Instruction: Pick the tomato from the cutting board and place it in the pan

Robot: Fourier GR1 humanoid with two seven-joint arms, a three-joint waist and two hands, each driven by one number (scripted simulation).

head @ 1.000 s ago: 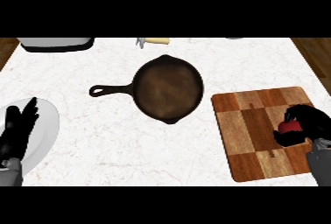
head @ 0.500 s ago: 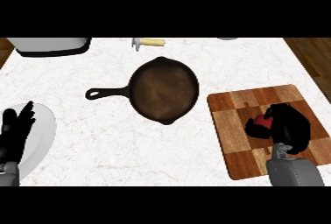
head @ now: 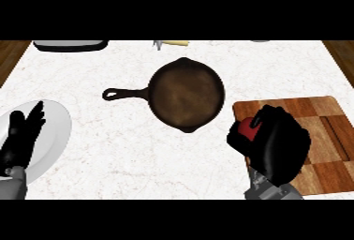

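Right hand (head: 275, 140) has its fingers curled around the tomato (head: 245, 129), so it's holding it. Only a red sliver of the tomato peeks out on the hand's left side; the rest is hidden under the black fingers. The hand sits over the left edge of the cutting board (head: 325, 126), with the tomato right about at that edge. Can't tell if the tomato is touching the board or lifted off it, since the view looks straight down. The grey forearm comes up from the bottom of the view under the hand.

The pan (head: 187, 93) is in the middle of the tabletop (head: 124, 140), up and to the left of the hand. It's dark and oval-looking, handle sticking out to the left. Nothing in it. The tomato is near the pan's lower right rim but clearly apart from it, with a strip of white marble tabletop between them.

Left hand (head: 21, 140) is resting at the left edge of the view, fingers straight and pointing up, holding nothing. It lies over a white plate (head: 59, 129).

Along the far edge there's a grey tray-like thing (head: 69, 45) at top left and something small and yellowish (head: 173, 42) near top middle, too cut off to identify.
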